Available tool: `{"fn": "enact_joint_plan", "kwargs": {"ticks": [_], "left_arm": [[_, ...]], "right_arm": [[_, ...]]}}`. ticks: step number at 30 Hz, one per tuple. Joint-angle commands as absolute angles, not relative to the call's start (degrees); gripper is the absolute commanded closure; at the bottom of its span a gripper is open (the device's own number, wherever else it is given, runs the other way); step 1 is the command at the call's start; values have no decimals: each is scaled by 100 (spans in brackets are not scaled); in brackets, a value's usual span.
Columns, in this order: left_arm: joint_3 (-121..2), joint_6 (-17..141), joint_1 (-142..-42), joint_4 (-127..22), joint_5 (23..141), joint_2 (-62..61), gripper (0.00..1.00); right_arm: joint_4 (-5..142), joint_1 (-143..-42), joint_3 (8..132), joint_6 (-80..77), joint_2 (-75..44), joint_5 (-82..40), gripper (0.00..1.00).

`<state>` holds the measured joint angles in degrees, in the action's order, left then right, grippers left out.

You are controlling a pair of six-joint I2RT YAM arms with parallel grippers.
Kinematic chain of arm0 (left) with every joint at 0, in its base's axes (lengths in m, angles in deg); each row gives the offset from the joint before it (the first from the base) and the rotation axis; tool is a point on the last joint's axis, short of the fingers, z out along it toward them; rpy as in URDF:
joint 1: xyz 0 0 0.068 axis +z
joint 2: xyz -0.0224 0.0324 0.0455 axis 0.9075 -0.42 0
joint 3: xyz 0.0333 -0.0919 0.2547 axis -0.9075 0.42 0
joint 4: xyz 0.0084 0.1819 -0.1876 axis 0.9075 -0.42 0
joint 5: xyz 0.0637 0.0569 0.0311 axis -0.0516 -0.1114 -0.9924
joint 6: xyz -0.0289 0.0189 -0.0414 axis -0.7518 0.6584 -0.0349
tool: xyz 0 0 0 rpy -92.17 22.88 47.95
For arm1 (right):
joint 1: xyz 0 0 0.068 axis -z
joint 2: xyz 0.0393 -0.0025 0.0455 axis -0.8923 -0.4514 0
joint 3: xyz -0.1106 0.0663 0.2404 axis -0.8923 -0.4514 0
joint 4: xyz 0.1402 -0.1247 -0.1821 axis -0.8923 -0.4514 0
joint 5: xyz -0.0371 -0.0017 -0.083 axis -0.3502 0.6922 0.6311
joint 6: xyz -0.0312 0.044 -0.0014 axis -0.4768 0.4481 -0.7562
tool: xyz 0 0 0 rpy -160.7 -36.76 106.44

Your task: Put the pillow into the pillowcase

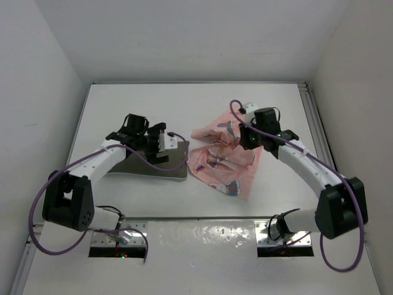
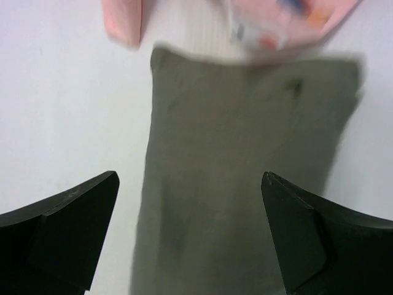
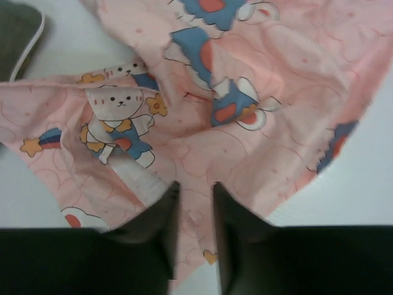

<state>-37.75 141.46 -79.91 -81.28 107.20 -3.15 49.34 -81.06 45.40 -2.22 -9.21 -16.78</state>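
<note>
Left jaws spread over pillow (image 2: 245, 153), right jaws nearly together over pillowcase (image 3: 276, 123), not gripping it: pinch one hem layer, lift mouth open.

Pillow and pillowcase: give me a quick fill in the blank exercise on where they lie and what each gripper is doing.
The left gripper hovers over the pillow with its jaws ____.
The right gripper hovers over the ____ pillowcase.
In the top view, the pillow lies to the ____ of the pillowcase.
Missing words: open; pink; left.
</note>
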Motion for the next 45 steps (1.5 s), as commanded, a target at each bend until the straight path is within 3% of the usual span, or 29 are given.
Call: {"fn": "enact_joint_plan", "kwargs": {"ticks": [1, 3, 4, 8, 12, 13, 14, 16, 17, 18, 19, 20, 23, 36, 45], "left_arm": [[-3725, 15917, -7756, -8226, 9795, -680, 0], [-3680, 16877, -7730, -8691, 9460, -873, 0], [-3689, 16949, -7730, -8902, 9434, -996, 0], [-3602, 16740, -7729, -8773, 9416, -1356, 0], [-3241, 16624, -7730, -8140, 9433, -1401, 1], [-3188, 16633, -7738, -8052, 9451, -1393, 6], [-3092, 16624, -7738, -8008, 9468, -1401, 14], [-3047, 16624, -7730, -8059, 9530, -1375, 50], [-3013, 16615, -7721, -8086, 9574, -1358, 71], [-3003, 16563, -7721, -8112, 9661, -1331, 100], [-3012, 16510, -7721, -8182, 9697, -1235, 100], [-3047, 16492, -7712, -8270, 9758, -1200, 100], [-3397, 16344, -7607, -8674, 9837, -1059, 100], [-5631, 16325, -7052, -10634, 11190, -444, 100], [-6176, 16325, -7500, -11311, 12227, -311, 100]], "right_arm": [[4806, -8451, 4948, -1035, -1586, -1799, 66], [4814, -8636, 5159, -1274, -2008, -1800, 45], [4841, -8689, 5203, -1362, -2131, -1799, 43], [5069, -8848, 5264, -1363, -2624, -1896, 41], [5113, -8944, 5239, -1310, -3028, -1922, 45], [5192, -8979, 5212, -1266, -3168, -1905, 45], [5245, -8980, 5160, -1240, -3222, -1879, 46], [5385, -8988, 5124, -1135, -3397, -1756, 46], [5447, -9006, 5107, -1082, -3442, -1651, 51], [5578, -9006, 5098, -1029, -3494, -1537, 56], [5649, -9006, 5098, -933, -3547, -1388, 62], [5693, -8997, 5133, -897, -3556, -1325, 77], [5790, -8997, 5290, -731, -3452, -1307, 99], [6105, -8884, 5827, 69, -2537, -1632, 100], [6642, -8611, 6521, 1467, -3221, -1641, 100]]}}
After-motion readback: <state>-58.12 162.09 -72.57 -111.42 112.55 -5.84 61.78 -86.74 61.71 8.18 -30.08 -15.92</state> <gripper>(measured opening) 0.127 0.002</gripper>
